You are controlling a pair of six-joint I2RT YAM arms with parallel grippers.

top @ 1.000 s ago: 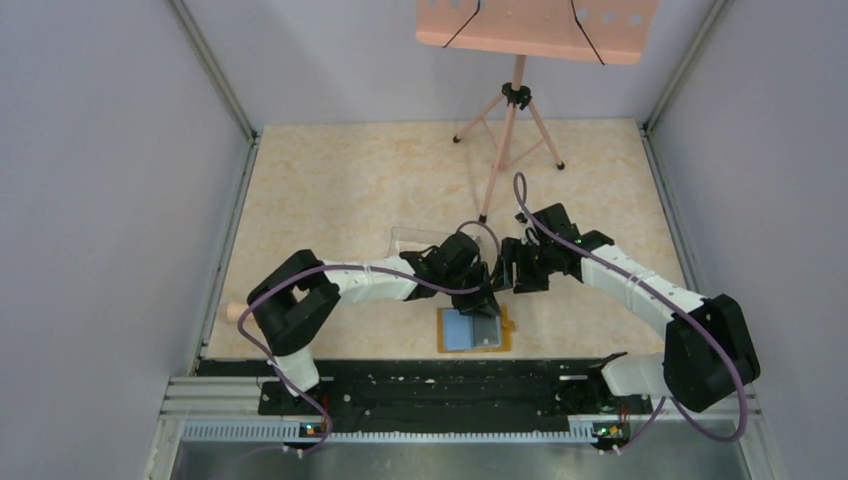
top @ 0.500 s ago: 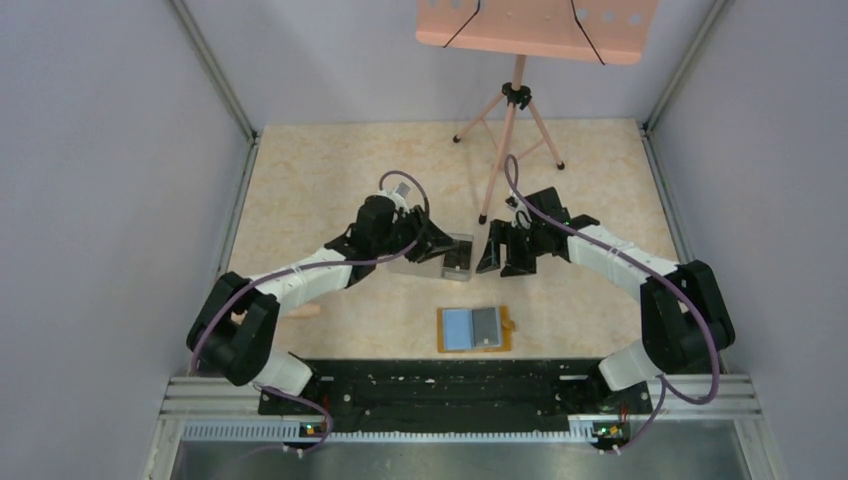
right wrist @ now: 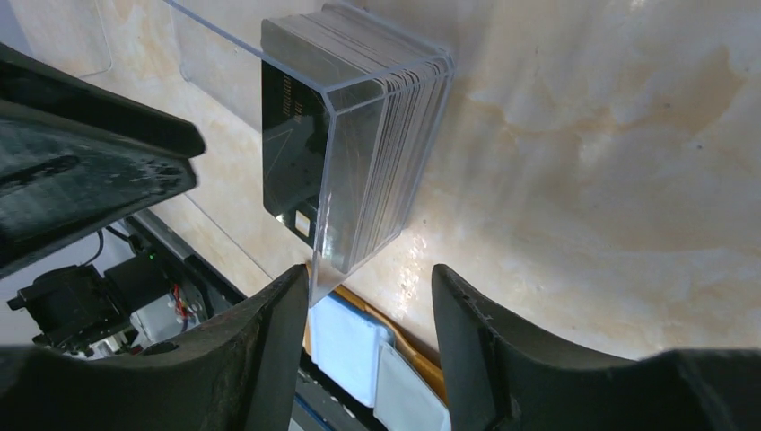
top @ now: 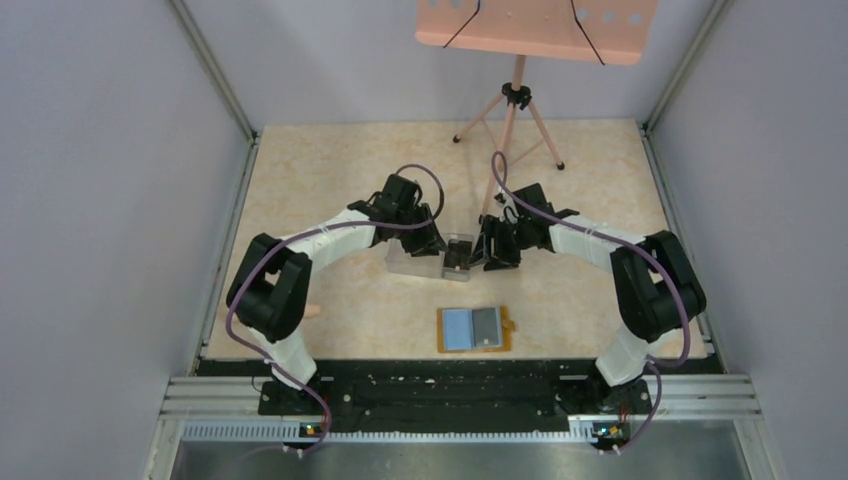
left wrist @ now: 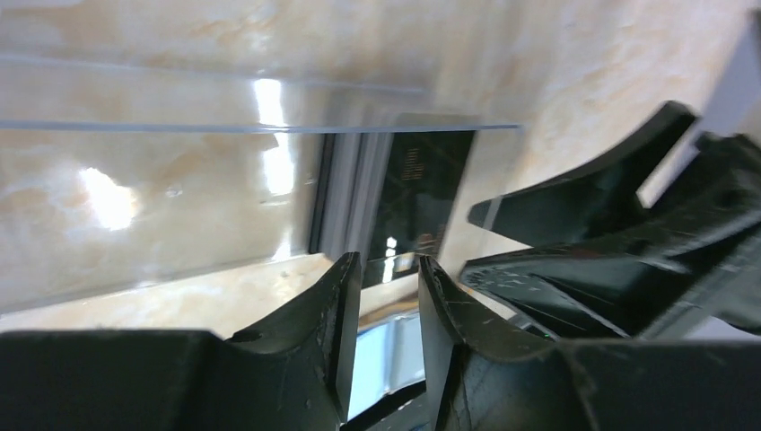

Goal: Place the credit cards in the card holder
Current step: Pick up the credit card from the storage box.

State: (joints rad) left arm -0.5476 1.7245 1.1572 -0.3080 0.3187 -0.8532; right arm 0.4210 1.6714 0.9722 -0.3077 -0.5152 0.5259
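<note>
Left gripper (top: 437, 245) and right gripper (top: 478, 252) meet at the clear box (top: 405, 262) mid-worktop; the orange card holder (top: 475, 328) lies open by the near edge. Left wrist: we see fingers (left wrist: 332, 332) slightly apart, dark credit cards (left wrist: 422, 193) inside, blurry behind shiny plastic. Right wrist: fingers (right wrist: 269, 350) wide apart around the box's end.

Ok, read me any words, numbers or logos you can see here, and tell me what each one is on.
Nothing here can be read word for word.
Front credit card in the clear box: rows of fine pale print, too small and blurred to read.
Card holder: no text shows.
</note>
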